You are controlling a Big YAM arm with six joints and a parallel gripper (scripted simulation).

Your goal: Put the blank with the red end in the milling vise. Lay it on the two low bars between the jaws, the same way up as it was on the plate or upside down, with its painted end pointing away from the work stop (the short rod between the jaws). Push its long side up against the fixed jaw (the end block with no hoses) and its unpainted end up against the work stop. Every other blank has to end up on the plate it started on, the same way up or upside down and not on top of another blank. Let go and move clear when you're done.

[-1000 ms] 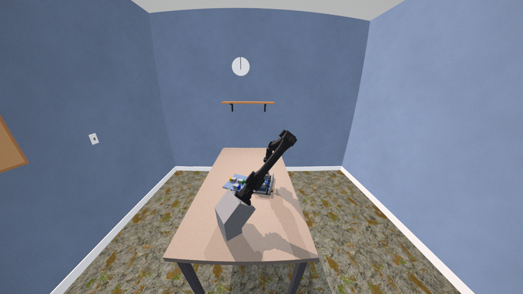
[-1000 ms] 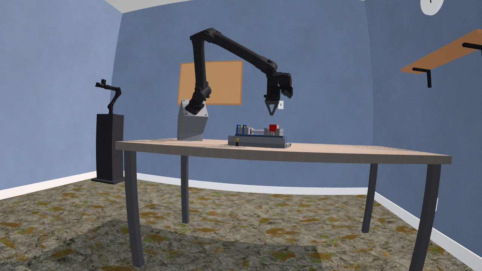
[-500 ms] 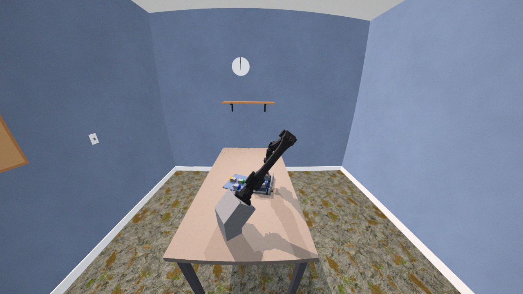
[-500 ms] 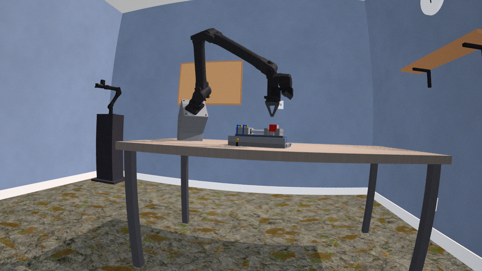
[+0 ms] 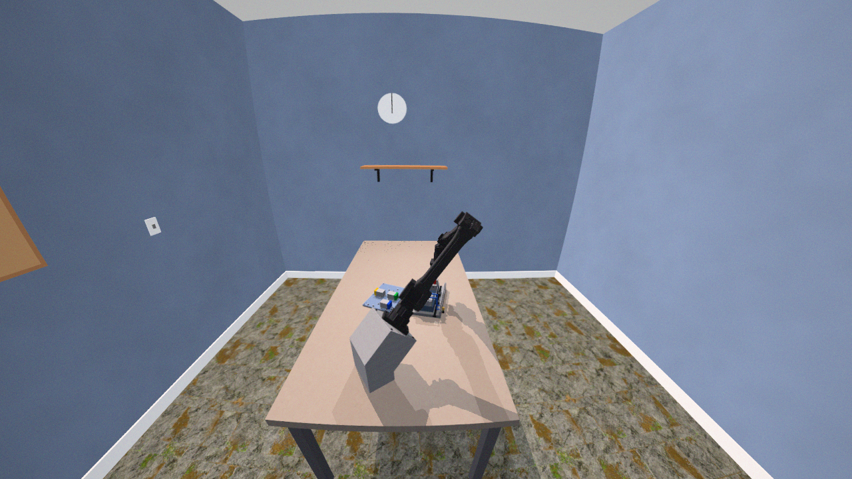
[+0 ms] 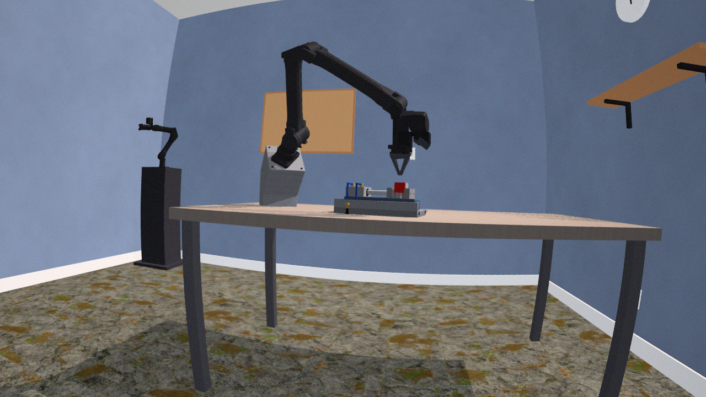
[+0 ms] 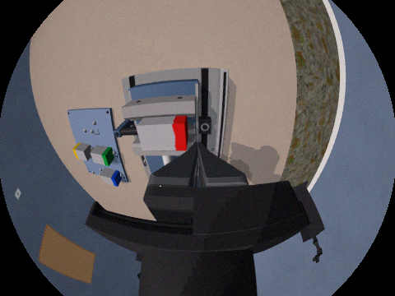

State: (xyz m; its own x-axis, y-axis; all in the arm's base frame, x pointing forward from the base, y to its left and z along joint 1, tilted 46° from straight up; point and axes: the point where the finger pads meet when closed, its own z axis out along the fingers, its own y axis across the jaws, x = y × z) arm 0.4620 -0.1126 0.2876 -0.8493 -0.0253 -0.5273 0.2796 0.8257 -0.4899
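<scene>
Above the milling vise, gripper pinched closed and empty, red-ended blank lying between the jaws, wrist and top views show plate holding yellow, green, blue blanks.

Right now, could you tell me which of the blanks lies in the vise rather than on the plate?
The red-ended blank; the yellow, green and blue ones sit on the plate.

Matte black jointed arm on a grey pedestal.
</scene>
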